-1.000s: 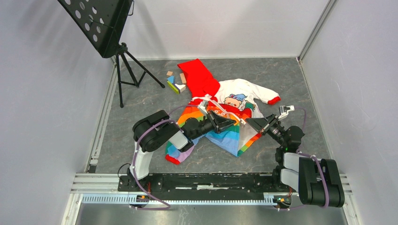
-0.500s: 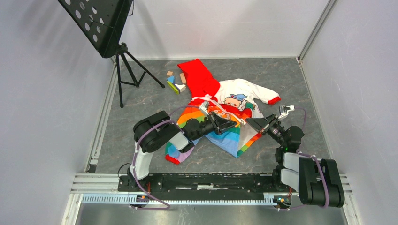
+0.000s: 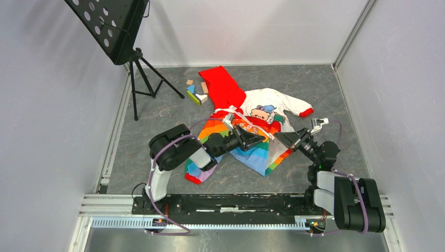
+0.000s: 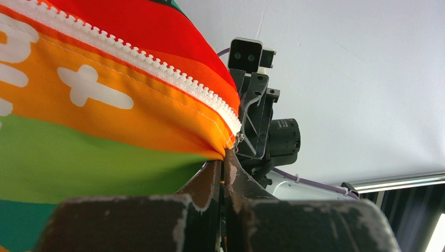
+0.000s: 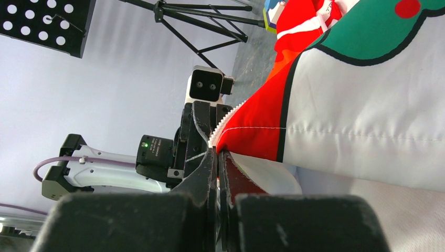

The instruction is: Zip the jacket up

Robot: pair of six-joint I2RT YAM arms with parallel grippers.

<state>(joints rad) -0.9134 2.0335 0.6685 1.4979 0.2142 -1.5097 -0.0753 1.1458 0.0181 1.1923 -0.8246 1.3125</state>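
Kid's jacket [image 3: 252, 113] lies mid table [image 3: 325, 89], red hood [image 3: 220, 84] toward far wall. L gripper [image 4: 224, 157] clamped on rainbow front edge by zipper [image 4: 157, 71]. R gripper [image 5: 216, 153] clamped on opposite red edge. No visible change vs 1 sec ago.

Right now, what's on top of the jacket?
The left arm crosses over the jacket front. The left hand is shut on one zipper edge, the right hand on the other. The front under the arm is covered.
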